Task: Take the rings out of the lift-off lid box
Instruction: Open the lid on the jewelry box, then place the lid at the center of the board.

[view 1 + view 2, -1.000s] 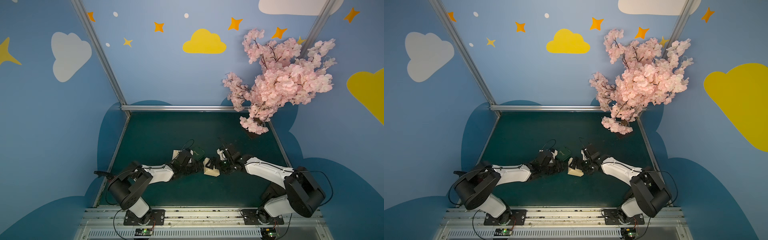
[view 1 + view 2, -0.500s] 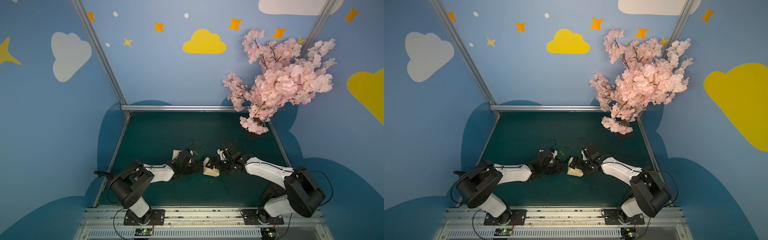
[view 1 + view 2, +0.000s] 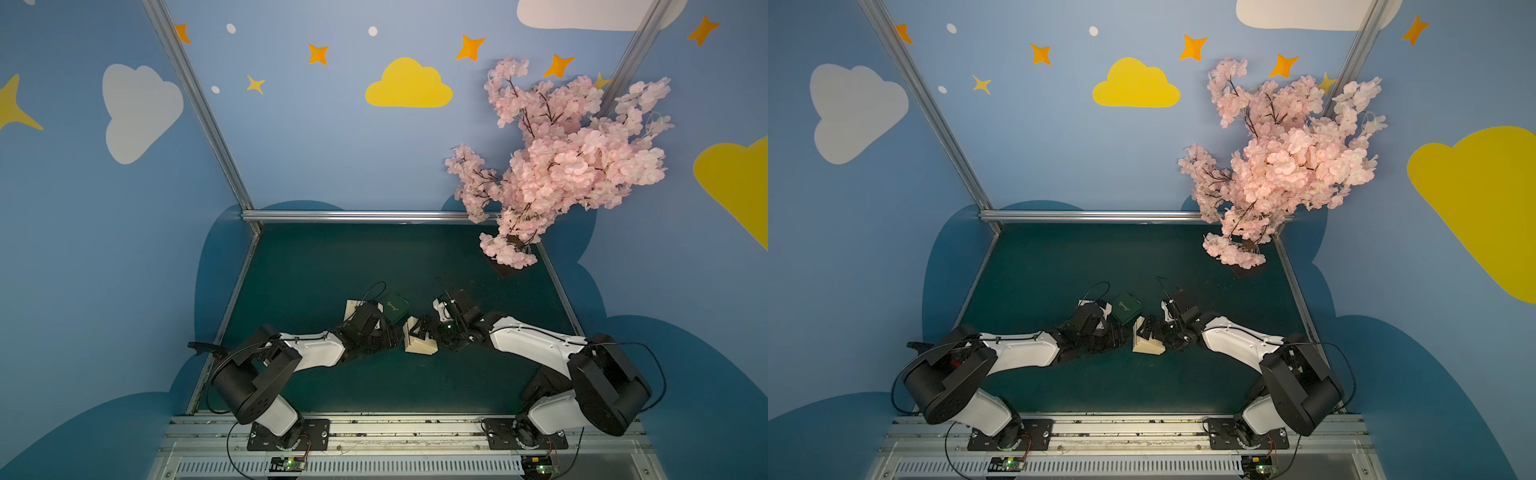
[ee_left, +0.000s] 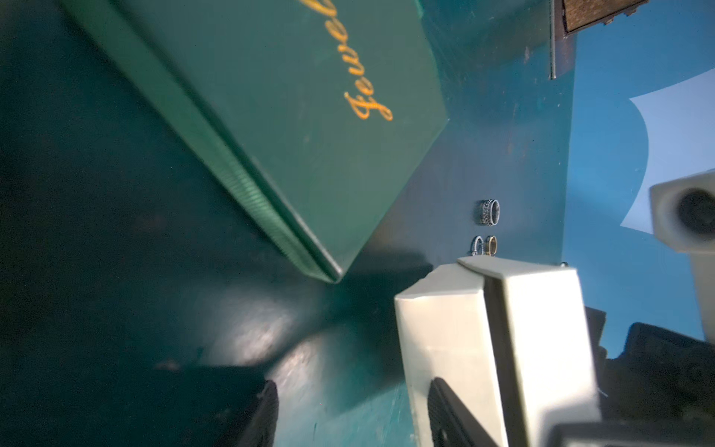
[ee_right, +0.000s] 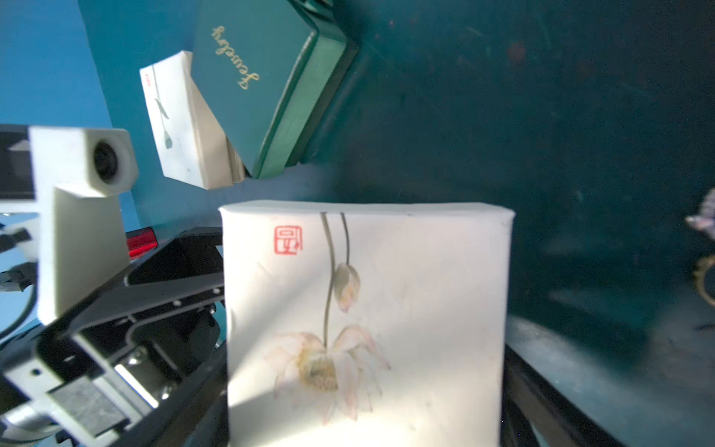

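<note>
The left arm [image 3: 316, 353] and right arm [image 3: 536, 345] stretch low and meet mid-table [image 3: 374, 266]. The right gripper [image 3: 420, 331] clamps wide across a cream box [image 5: 425, 302] with a printed lotus [image 5: 321, 363] and red seal [image 5: 288, 240]. The left gripper [image 4: 352, 391] is part open and empty, one finger [image 4: 445, 410] against that box. The green box [image 4: 309, 116] reads "Jewelry" in gold. The left wrist view shows three rings [image 4: 489, 212] on the bare table just past the cream box, hidden by the right arm in the top views.

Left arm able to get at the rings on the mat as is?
Probably not directly: the cream box, gripped by the right gripper, sits between the left gripper and the rings. The gap beside the green box looks tight.
</note>
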You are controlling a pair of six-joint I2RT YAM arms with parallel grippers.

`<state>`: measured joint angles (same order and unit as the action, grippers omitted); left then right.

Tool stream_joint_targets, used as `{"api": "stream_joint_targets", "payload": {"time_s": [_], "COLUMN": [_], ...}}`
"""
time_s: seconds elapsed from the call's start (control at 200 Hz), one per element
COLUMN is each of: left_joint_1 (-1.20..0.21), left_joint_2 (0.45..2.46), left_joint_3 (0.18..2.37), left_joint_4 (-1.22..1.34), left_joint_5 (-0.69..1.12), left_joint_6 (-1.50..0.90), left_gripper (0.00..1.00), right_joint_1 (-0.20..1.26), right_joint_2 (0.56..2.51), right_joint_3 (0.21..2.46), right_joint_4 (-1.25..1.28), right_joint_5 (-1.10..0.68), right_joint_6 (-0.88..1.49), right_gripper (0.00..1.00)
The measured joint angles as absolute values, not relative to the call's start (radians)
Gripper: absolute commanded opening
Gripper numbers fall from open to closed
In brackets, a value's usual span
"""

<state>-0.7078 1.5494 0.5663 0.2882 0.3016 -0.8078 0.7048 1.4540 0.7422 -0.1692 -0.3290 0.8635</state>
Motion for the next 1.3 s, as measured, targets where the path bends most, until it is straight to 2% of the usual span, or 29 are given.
{"api": "stream_joint_targets", "payload": {"time_s": [0.405, 0.706, 1.136, 1.302], "left_joint_1": [-0.71, -0.71, -0.71, -0.71], "left_joint_2": [1.383, 1.24, 1.176, 1.175], "left_joint_3": [0.53, 0.53, 0.53, 0.534], "left_joint_4": [0.222, 0.144, 0.048, 0.03], "left_joint_5": [0.274, 0.192, 0.114, 0.099], "left_joint_6": [-0.807, -0.778, -0.743, -0.736], "left_gripper": [0.66, 0.69, 0.7, 0.78], "right_joint_1": [0.71, 0.661, 0.558, 0.551], "right_joint_2": [1.445, 1.449, 1.789, 1.835], "right_joint_3": [0.728, 0.894, 1.218, 1.257], "right_joint_4": [-0.136, -0.322, -0.443, -0.476], "right_joint_5": [-0.33, -0.226, -0.107, -0.068], "right_joint_6": [0.861, 0.772, 0.619, 0.584], "right_gripper": [0.94, 0.94, 0.95, 0.97]}}
